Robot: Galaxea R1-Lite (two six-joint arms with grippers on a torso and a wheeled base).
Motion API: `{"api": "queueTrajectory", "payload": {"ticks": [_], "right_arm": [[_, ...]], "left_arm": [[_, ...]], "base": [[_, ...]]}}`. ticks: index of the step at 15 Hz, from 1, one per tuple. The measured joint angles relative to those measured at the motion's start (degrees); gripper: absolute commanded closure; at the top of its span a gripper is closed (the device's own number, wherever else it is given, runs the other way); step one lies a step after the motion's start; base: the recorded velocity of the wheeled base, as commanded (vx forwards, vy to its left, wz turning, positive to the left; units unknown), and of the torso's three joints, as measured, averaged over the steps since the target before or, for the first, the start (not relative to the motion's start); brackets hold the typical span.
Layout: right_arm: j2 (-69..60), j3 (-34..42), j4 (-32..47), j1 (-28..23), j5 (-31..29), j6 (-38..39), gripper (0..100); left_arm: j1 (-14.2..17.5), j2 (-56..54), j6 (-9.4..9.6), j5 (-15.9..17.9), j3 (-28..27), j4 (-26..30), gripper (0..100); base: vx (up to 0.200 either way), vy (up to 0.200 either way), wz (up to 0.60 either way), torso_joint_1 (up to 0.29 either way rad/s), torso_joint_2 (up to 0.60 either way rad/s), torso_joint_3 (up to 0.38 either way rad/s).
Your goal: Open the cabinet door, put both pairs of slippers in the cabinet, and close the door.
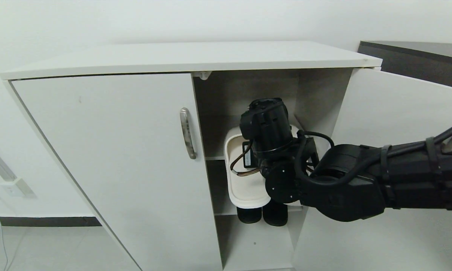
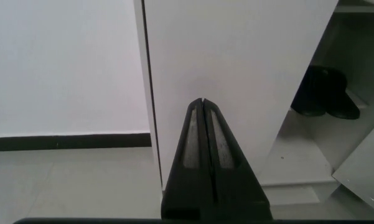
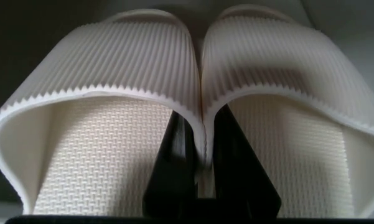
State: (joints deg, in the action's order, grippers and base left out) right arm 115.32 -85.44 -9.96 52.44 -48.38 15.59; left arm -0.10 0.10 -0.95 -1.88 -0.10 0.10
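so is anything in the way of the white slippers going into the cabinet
Nothing visible does. The right door stands open, and the white slippers, clamped in the right gripper, are at the cabinet opening. The black slippers sit on a lower shelf, beneath them.

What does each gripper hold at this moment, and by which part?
The right gripper holds the white slippers, pinching their touching inner strap edges together. The left gripper is shut and holds nothing.
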Motion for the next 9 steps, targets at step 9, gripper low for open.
{"api": "queueTrajectory", "payload": {"ticks": [9], "right_arm": [[3.2, -3.8, -0.6, -3.6, 6.0, -3.2, 100]], "left_arm": [[0.0, 0.0, 0.0, 0.0, 0.0, 0.0, 100]], "base": [[0.0, 0.0, 0.0, 0.0, 0.0, 0.0]]}}
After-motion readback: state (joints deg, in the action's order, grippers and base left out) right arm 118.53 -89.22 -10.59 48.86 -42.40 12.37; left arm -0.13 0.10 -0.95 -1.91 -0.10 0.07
